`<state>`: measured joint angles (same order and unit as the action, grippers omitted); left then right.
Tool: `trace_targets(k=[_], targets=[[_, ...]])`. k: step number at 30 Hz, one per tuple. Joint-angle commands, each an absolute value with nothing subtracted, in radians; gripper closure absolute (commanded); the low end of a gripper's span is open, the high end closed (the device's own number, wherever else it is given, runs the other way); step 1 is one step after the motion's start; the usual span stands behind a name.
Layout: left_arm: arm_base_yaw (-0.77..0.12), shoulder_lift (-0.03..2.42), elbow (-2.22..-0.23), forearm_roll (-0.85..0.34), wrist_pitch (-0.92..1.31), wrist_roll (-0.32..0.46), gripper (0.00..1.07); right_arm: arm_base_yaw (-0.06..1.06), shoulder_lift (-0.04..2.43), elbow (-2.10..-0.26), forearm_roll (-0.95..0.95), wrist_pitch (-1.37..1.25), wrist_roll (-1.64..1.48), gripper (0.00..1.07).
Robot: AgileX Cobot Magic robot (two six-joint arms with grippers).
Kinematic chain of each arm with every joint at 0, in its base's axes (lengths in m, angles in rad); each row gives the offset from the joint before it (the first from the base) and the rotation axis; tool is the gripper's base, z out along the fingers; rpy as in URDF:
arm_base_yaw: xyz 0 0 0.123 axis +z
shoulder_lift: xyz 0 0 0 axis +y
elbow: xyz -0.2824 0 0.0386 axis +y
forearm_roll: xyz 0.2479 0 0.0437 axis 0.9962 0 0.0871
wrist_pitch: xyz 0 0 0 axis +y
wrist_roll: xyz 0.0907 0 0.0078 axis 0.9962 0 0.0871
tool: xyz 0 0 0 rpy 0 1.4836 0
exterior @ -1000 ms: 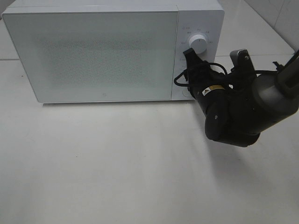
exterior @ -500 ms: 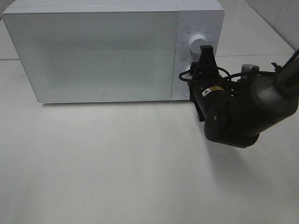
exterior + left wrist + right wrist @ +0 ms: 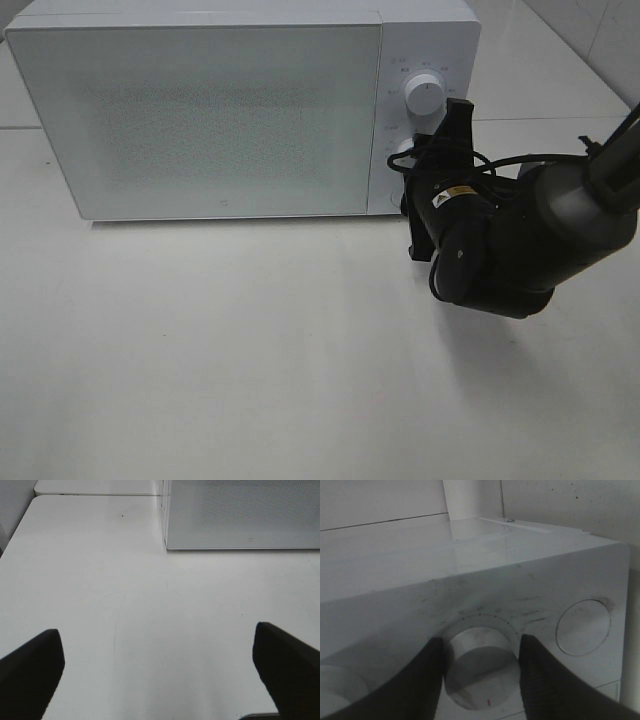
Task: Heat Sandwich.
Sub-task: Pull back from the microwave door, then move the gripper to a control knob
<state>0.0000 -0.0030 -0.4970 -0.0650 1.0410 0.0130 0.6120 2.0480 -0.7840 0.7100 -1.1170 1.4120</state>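
Observation:
The white microwave [image 3: 200, 110] stands at the back of the table with its door closed. The sandwich is hidden from every view. My right gripper [image 3: 412, 160] is at the control panel, below the upper knob [image 3: 424, 97]. In the right wrist view the two dark fingers [image 3: 545, 680] press on both sides of the lower knob [image 3: 480, 662], so the right gripper [image 3: 480, 680] is shut on it. My left gripper [image 3: 160, 675] stands wide open over bare table, with nothing between its fingers, near the microwave's front left corner [image 3: 167, 545].
A round flat button [image 3: 582, 627] sits on the panel beside the gripped knob. The white table [image 3: 250, 350] spreads in front of the microwave. A black cable [image 3: 500, 160] loops over the right wrist. A tiled wall [image 3: 600, 30] rises at the far right.
My right wrist has rolled on the knob, its top swinging rightward past the upper knob. The arm's body has shifted slightly left. The microwave door has stayed closed.

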Motion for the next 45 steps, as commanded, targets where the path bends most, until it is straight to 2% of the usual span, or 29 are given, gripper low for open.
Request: trace_targets(k=[1,14,20,23,24,29,30,31,36,45], targets=[[0.000,-0.030,-0.494,-0.068,1.035,0.013,0.10,0.614,2.027,-0.805,0.659,-1.195,1.424,0.96],[0.000,-0.030,-0.494,-0.068,1.035,0.013,0.10,0.614,2.027,-0.805,0.659,-1.195,1.381,0.91],[0.000,-0.030,-0.494,-0.068,1.035,0.013,0.10,0.614,2.027,-0.805,0.660,-1.196,1.379,0.85],[0.000,-0.030,-0.494,-0.068,1.035,0.013,0.10,0.614,2.027,-0.805,0.663,-1.196,1.379,0.76],[0.000,-0.030,-0.494,-0.068,1.035,0.013,0.10,0.614,2.027,-0.805,0.663,-1.196,1.379,0.76],[0.000,-0.030,-0.494,-0.068,1.035,0.013,0.10,0.614,2.027,-0.805,0.669,-1.195,1.369,0.59],[0.000,-0.030,-0.494,-0.068,1.035,0.013,0.10,0.614,2.027,-0.805,0.669,-1.195,1.369,0.59],[0.000,-0.030,-0.494,-0.068,1.035,0.013,0.10,0.614,2.027,-0.805,0.669,-1.195,1.354,0.52],[0.000,-0.030,-0.494,-0.068,1.035,0.013,0.10,0.614,2.027,-0.803,0.671,-1.195,1.347,0.39],[0.000,-0.030,-0.494,-0.068,1.035,0.013,0.10,0.614,2.027,-0.803,0.667,-1.190,1.331,0.37]])
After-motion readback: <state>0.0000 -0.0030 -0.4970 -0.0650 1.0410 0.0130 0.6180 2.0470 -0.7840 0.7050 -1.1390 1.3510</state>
